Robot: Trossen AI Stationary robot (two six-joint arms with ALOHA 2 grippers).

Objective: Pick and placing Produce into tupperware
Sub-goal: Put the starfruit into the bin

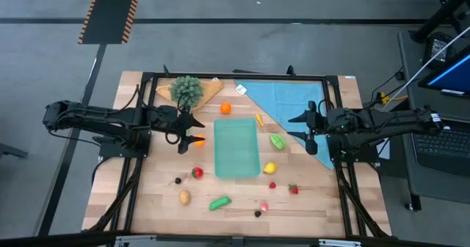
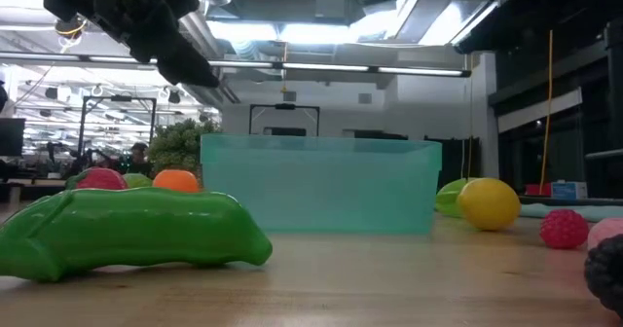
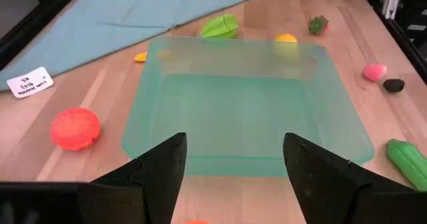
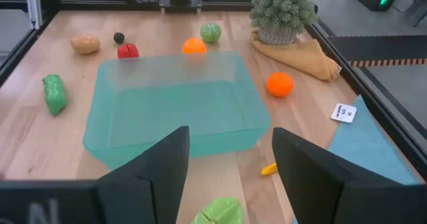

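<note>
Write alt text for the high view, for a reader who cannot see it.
An empty teal tupperware sits mid-table between two dark arms, the open left gripper and open right gripper flanking it. Small toy produce lies scattered on the wood around it, including an orange, a lemon and a green pea pod.

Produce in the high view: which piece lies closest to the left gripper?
The small orange piece directly under the left gripper, just left of the tupperware. The round orange fruit sits farther up, and the red one lower down.
</note>
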